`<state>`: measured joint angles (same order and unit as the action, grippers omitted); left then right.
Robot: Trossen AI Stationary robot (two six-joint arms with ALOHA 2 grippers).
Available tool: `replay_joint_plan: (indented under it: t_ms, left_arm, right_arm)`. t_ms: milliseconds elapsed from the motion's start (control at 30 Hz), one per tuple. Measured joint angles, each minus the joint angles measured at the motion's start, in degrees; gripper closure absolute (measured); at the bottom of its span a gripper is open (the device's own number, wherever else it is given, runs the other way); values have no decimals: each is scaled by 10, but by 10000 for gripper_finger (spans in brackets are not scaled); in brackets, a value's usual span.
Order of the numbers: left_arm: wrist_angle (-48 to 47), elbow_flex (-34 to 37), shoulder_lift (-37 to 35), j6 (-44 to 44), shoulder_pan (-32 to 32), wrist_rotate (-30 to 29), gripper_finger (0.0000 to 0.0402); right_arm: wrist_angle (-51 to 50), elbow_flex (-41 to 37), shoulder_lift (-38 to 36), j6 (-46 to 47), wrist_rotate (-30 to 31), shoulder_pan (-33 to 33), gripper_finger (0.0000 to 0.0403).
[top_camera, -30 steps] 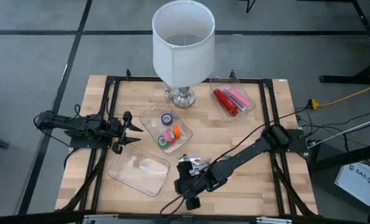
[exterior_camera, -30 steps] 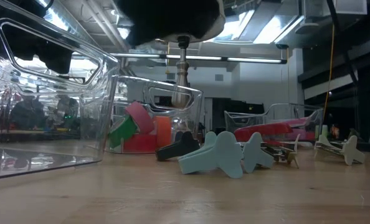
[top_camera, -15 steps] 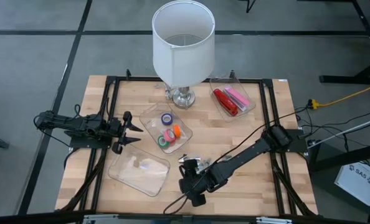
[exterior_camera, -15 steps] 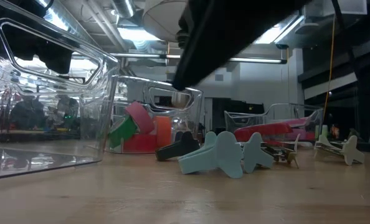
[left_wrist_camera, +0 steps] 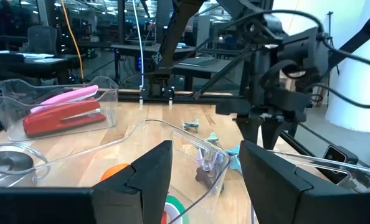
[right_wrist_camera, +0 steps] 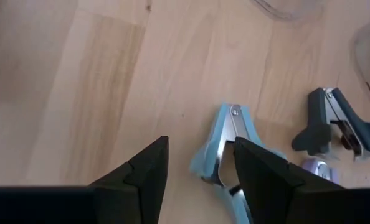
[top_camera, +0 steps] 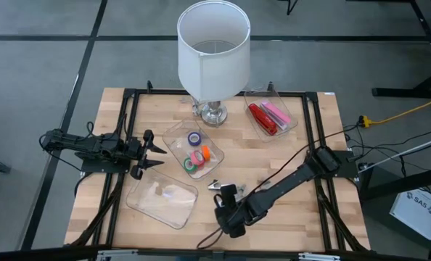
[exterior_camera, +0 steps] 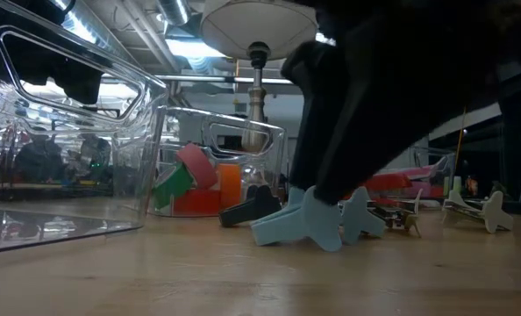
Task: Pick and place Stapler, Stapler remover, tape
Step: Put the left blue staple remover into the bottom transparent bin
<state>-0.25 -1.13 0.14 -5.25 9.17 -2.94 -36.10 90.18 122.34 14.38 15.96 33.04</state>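
Several staple removers lie on the wood near the table's near edge. A light blue one (right_wrist_camera: 225,149) (exterior_camera: 304,221) lies flat right under my right gripper (right_wrist_camera: 197,149) (top_camera: 226,194), which is open and points down at it. A dark one (right_wrist_camera: 327,124) and a lilac one (right_wrist_camera: 316,167) lie just beyond. The tape rolls (top_camera: 196,152) (exterior_camera: 199,180) sit in a clear tray (top_camera: 178,138). A red and a pink stapler (top_camera: 268,116) (left_wrist_camera: 63,115) lie in another clear tray. My left gripper (top_camera: 159,156) (left_wrist_camera: 207,162) waits open, level, beside the tape tray. My right gripper comes at the light blue staple remover's metal-jawed end (right_wrist_camera: 230,134) from above, one finger (right_wrist_camera: 260,168) overlapping its edge in the wrist view. Whether that finger touches it, I cannot tell. The remover lies flat on the table.
A white-shaded lamp (top_camera: 212,51) stands at the table's far edge between the trays. An empty clear tray (top_camera: 162,196) lies near the left front. Black frame rails (top_camera: 121,138) run along the table's sides. Bare wood shows at the near right (top_camera: 302,210).
My right gripper has moved down and toward the table's right and far side, onto the cluster of staple removers; in the low view it has dropped from the top of the picture to the light blue remover. The left arm and all objects have kept still.
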Motion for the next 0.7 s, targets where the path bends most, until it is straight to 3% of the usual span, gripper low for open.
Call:
replay_joint_plan:
  t_ms: [267, 600, 700]
  left_arm:
    - [0, 0, 0, 0, 0, 0, 217]
    - [0, 0, 0, 0, 0, 0, 217]
    - [0, 0, 0, 0, 0, 0, 217]
  right_arm:
    - [35, -35, 0, 42, 26, 1, 243]
    - [37, -34, -2, 47, 26, 1, 387]
    - [44, -33, -3, 47, 23, 1, 390]
